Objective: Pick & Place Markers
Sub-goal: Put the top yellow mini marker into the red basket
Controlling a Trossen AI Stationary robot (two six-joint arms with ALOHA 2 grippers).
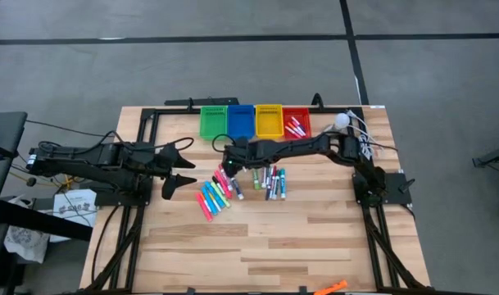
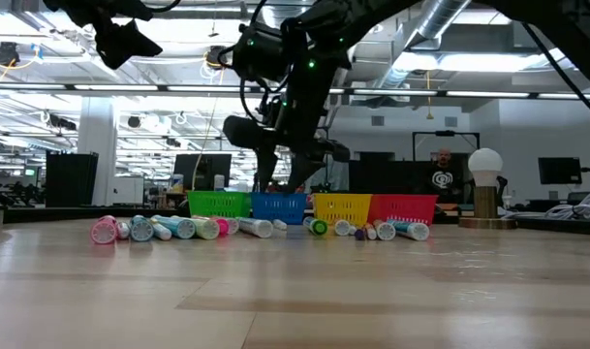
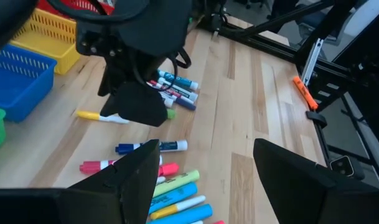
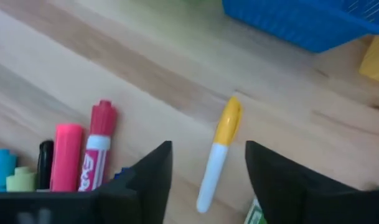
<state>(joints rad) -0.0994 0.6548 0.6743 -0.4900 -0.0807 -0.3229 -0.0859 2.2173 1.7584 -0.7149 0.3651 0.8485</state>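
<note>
Several markers lie flat on the wooden table in two loose clusters, one (image 1: 214, 192) of pink, cyan and yellow, the other (image 1: 271, 182) of mixed colours. In the low view they form a row (image 2: 207, 228). My right gripper (image 1: 230, 161) (image 4: 208, 146) is open and hovers above a white marker with a yellow cap (image 4: 217, 158). That marker lies alone on the table, and the fingers stand on either side of it, apart from it. My left gripper (image 1: 188, 161) (image 3: 206, 146) is open, raised left of the clusters.
Green (image 1: 214, 121), blue (image 1: 241, 120), yellow (image 1: 269, 120) and red (image 1: 297, 131) bins stand in a row at the far edge; the red one holds a few markers. A white ball on a stand (image 1: 342, 121) is far right. An orange object (image 1: 333, 287) lies at the near edge.
</note>
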